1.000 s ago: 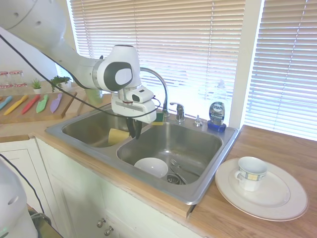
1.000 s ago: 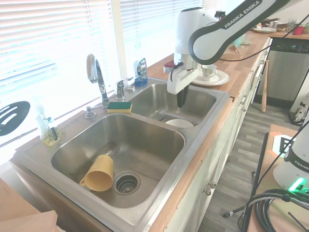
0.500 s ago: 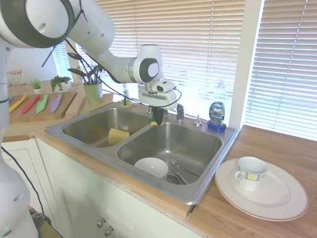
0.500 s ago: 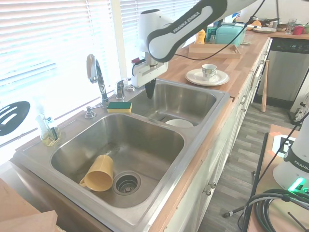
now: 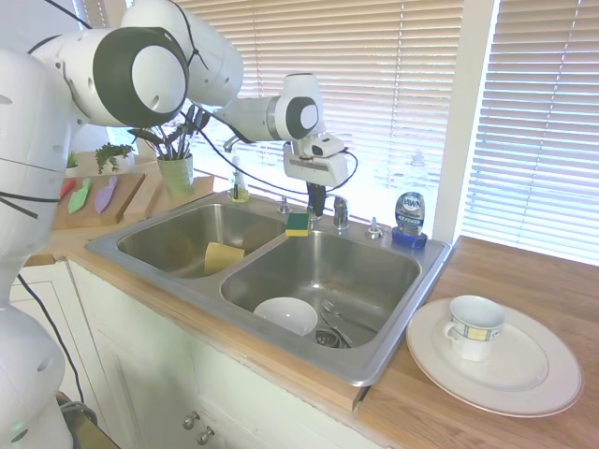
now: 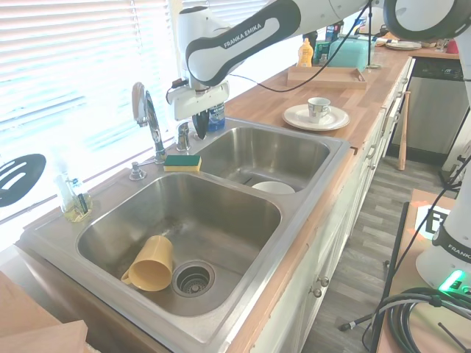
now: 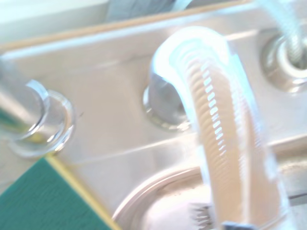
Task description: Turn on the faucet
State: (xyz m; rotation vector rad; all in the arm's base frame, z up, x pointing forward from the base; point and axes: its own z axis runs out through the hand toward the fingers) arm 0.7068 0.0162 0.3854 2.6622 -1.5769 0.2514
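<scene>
Hovering with its fingers pinched together, the tool [image 5: 317,199] has its tips just below the end of the faucet's lever [image 5: 339,211], so it should rise slightly and nudge that handle upward, avoiding the sponge [image 5: 299,224] beside it.

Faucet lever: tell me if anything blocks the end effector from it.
Nothing visible does. The end effector's tips hang just below the end of the faucet's lever handle, and the sponge lies off to the side on the sink rim.
</scene>
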